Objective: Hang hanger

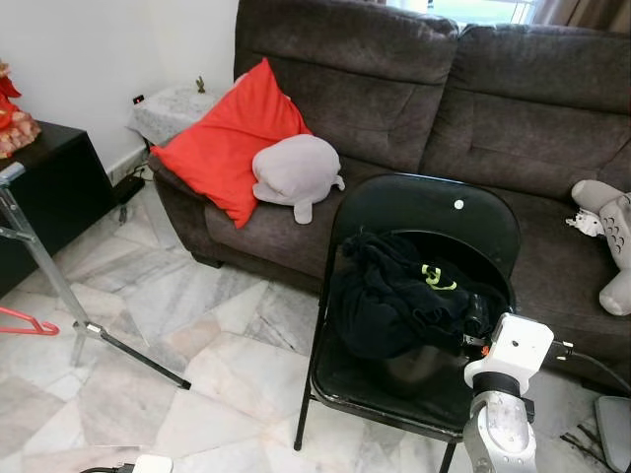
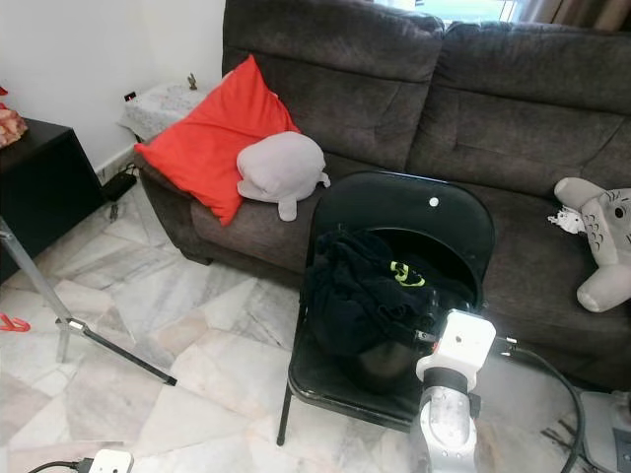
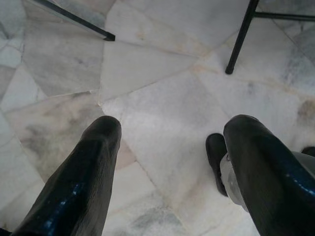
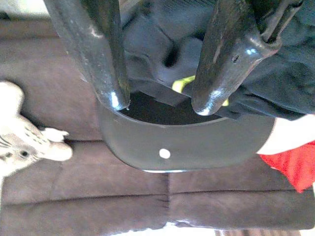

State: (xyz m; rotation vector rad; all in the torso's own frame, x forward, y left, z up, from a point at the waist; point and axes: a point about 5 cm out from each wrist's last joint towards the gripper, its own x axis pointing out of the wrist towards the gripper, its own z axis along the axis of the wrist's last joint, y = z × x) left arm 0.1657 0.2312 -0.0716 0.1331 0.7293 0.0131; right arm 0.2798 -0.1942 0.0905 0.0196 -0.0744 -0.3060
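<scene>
**Right gripper at the clothes on the chair, hanger far off to the left**

Nearest to you, the left gripper (image 3: 165, 172) hangs low over the marble floor (image 3: 162, 98), its two black fingers set wide apart with nothing between them. The right arm reaches forward over the front edge of the black folding chair (image 1: 434, 212); through its wrist camera you see the right gripper (image 4: 160, 105) with its fingers parted, tips close above the chair back and beside the dark garment (image 1: 394, 296), gripping nothing you can make out. That garment lies heaped in a black tub on the chair seat, a yellow-green mark showing on it.

Off to your left, the red hanger (image 1: 28, 323) shows at the picture's edge, near the slanted metal legs of a stand (image 1: 59, 286); you cannot tell whether it hangs or lies.

Behind the chair stands the dark brown sofa (image 1: 493, 108), carrying a red cushion (image 1: 232, 138), a grey plush toy (image 1: 294, 172) leaning on it, and another grey plush (image 1: 606, 232) at the right.
</scene>
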